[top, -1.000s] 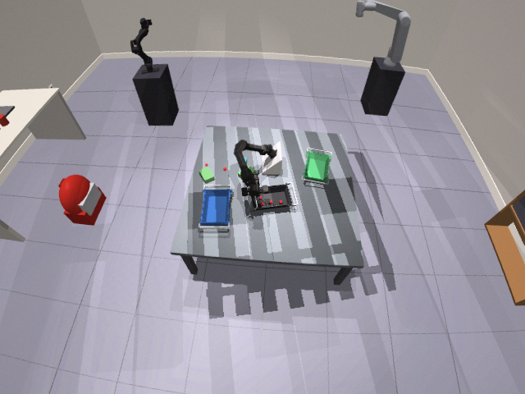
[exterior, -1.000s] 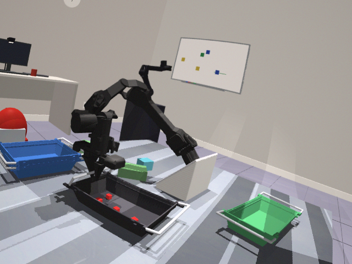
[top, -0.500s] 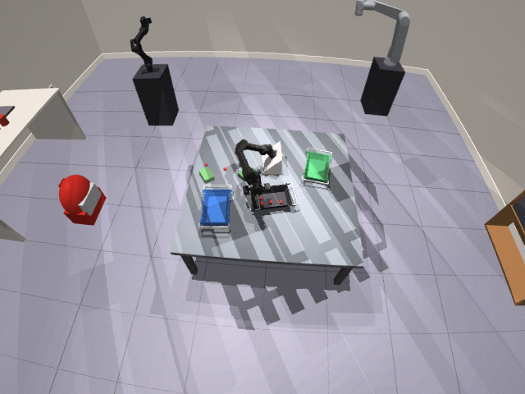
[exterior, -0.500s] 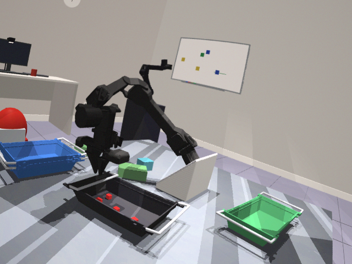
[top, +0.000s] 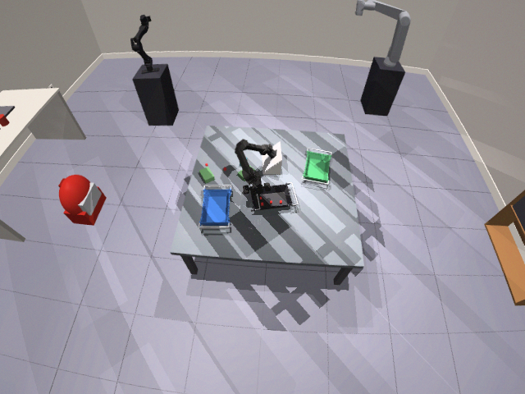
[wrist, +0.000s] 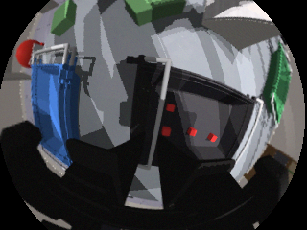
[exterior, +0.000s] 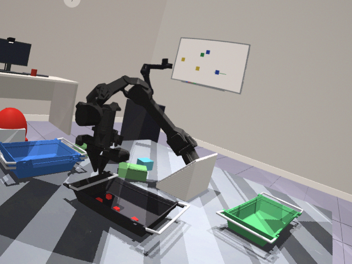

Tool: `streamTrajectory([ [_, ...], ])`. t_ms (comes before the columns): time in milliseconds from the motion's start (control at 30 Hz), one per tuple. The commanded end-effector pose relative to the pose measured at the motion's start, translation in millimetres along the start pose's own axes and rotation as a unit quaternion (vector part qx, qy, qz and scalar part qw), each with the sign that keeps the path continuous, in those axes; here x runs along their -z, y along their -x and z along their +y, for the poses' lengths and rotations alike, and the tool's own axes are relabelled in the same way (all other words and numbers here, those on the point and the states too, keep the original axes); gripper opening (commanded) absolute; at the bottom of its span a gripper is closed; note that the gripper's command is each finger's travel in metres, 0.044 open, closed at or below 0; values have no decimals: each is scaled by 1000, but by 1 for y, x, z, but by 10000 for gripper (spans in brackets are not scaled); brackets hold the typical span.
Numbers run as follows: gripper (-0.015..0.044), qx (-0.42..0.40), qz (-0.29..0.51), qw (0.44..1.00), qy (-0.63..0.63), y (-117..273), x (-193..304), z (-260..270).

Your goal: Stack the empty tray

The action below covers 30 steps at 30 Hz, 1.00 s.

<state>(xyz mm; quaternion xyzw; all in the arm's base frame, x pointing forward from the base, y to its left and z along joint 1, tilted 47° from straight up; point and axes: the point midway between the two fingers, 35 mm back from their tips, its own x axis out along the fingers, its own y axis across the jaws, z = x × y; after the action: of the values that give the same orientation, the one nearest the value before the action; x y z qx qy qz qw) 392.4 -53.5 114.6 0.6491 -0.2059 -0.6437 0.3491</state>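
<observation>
The black loaded tray (top: pixel 273 207) (exterior: pixel 108 213) (wrist: pixel 206 93) stands upright, with several small red blocks on its floor. Its left wire bar (exterior: pixel 96 181) (wrist: pixel 162 101) lies across the top, just inside the left end. Its right wire bar (top: pixel 294 194) (exterior: pixel 174 219) (wrist: pixel 254 122) sticks out past the right end. An empty blue tray (top: pixel 215 206) (exterior: pixel 42 167) (wrist: pixel 53 110) stands to the left, and an empty green tray (top: pixel 317 167) (exterior: pixel 249 234) at the right. My gripper (exterior: pixel 98 171) is nearly closed with nothing in it. It points down over the black tray's left end, close to the left bar; contact is unclear.
A white wedge (top: pixel 272 162) (exterior: pixel 198 179) stands by the arm's base behind the black tray. A green block (exterior: pixel 132 171) and a cyan block (exterior: pixel 145 164) lie behind the tray. Another green block (top: pixel 206 174) (wrist: pixel 63 18) lies behind the blue tray. Both empty trays have bars sticking out.
</observation>
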Motion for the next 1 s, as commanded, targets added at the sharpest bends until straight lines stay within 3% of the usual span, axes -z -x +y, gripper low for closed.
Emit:
streamTrajectory([
  [0, 81, 0, 0, 1000, 2, -1, 0, 0],
  [400, 81, 0, 0, 1000, 2, -1, 0, 0],
  [567, 81, 9, 19, 1000, -8, 33, 0, 2],
  [600, 81, 2, 1, 1000, 13, 9, -1, -2],
  [767, 81, 9, 7, 959, 281, 10, 15, -51],
  [967, 81, 11, 14, 798, 603, 12, 25, -118],
])
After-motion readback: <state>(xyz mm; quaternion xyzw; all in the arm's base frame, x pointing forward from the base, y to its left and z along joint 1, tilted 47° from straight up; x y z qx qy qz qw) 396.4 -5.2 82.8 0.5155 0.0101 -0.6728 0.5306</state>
